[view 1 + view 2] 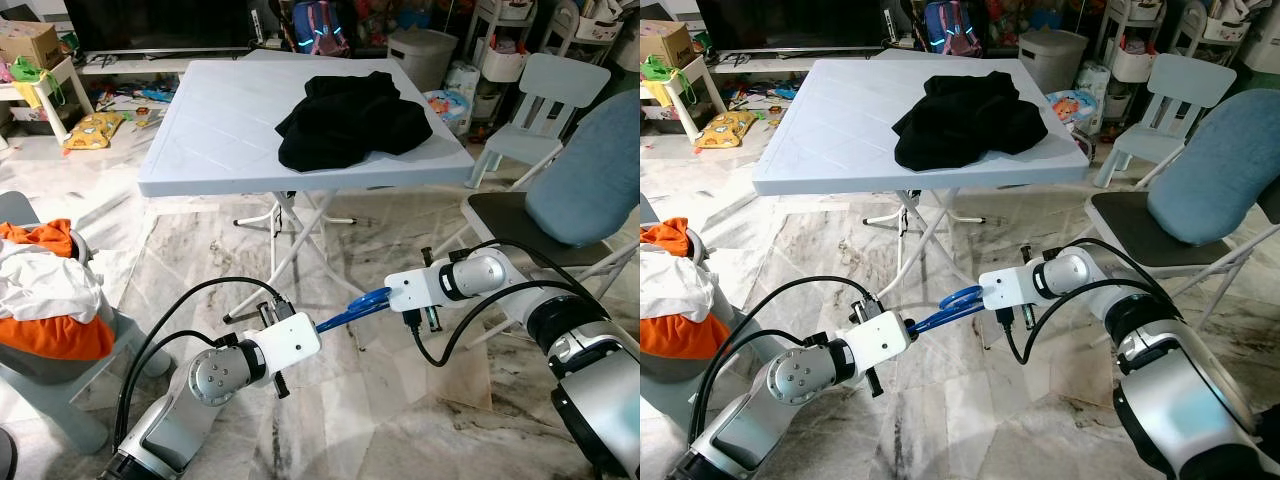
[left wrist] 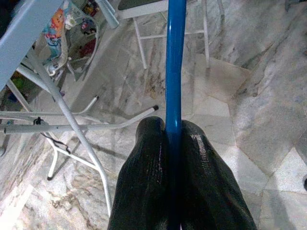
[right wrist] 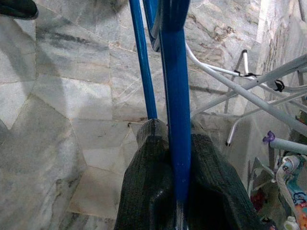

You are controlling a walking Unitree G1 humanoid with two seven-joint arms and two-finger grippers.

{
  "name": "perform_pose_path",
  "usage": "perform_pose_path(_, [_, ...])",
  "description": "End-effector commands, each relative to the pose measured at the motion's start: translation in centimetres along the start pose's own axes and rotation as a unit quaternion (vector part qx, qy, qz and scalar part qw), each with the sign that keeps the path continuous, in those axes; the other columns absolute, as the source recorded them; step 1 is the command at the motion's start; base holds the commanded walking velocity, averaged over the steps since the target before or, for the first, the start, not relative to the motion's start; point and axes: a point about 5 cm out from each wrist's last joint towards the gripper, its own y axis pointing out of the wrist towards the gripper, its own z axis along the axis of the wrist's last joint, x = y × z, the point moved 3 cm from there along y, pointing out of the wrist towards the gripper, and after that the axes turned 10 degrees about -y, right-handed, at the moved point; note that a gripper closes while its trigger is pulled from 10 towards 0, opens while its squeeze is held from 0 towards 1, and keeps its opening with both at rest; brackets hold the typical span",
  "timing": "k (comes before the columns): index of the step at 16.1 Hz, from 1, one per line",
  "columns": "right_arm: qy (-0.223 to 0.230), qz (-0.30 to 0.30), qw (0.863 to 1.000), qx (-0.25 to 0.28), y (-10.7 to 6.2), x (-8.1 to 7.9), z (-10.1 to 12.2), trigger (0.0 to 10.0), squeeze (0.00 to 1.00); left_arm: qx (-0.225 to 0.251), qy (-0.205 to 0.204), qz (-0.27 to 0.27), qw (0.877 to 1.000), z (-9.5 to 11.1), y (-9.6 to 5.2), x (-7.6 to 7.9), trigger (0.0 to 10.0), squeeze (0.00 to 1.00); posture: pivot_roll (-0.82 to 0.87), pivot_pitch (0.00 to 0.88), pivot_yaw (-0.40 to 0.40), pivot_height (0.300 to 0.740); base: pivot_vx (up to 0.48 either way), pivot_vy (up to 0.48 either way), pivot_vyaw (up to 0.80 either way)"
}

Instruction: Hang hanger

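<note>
A blue plastic hanger (image 1: 352, 309) hangs in the air between my two arms, high above the marble floor in front of the folding table. My left gripper (image 2: 172, 129) is shut on one bar of the hanger (image 2: 173, 62). My right gripper (image 3: 175, 132) is shut on another part of the hanger (image 3: 173, 91), with a thinner blue bar running beside it. In the eye views the white wrist housings hide the fingers of both grippers. A black garment (image 1: 350, 118) lies crumpled on the white table (image 1: 220, 130).
A chair with a blue cushion (image 1: 590, 170) stands at the right. A basket of orange and white laundry (image 1: 45, 295) sits at the left. The table's white legs (image 1: 300, 235) cross just beyond the hanger. A small white chair (image 1: 545, 105) and cluttered shelves stand behind.
</note>
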Motion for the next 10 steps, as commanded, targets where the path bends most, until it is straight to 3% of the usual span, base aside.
perform_pose_path(1, [0.000, -0.009, 1.000, -0.002, -0.3, 0.7, 0.0, 0.0, 0.00, 0.029, -0.008, -0.005, 1.000, 1.2, 0.3, 0.4, 10.0, 1.00, -0.07, 0.000, -0.054, 0.740, 0.000, 0.000, 0.00])
perform_pose_path(6, [0.006, -0.024, 0.999, -0.038, -0.3, 0.7, -0.9, 0.0, 0.00, 0.069, -0.042, 0.013, 0.997, 2.4, 0.0, -0.1, 10.0, 1.00, -0.06, 0.000, -0.047, 0.740, 0.000, 0.000, 0.00])
perform_pose_path(10, [0.013, -0.044, 0.997, -0.069, -0.4, 0.9, -1.7, 0.0, 0.00, 0.082, -0.034, 0.045, 0.995, 2.1, -1.9, -1.1, 10.0, 1.00, -0.06, 0.000, -0.041, 0.740, 0.000, 0.000, 0.00])
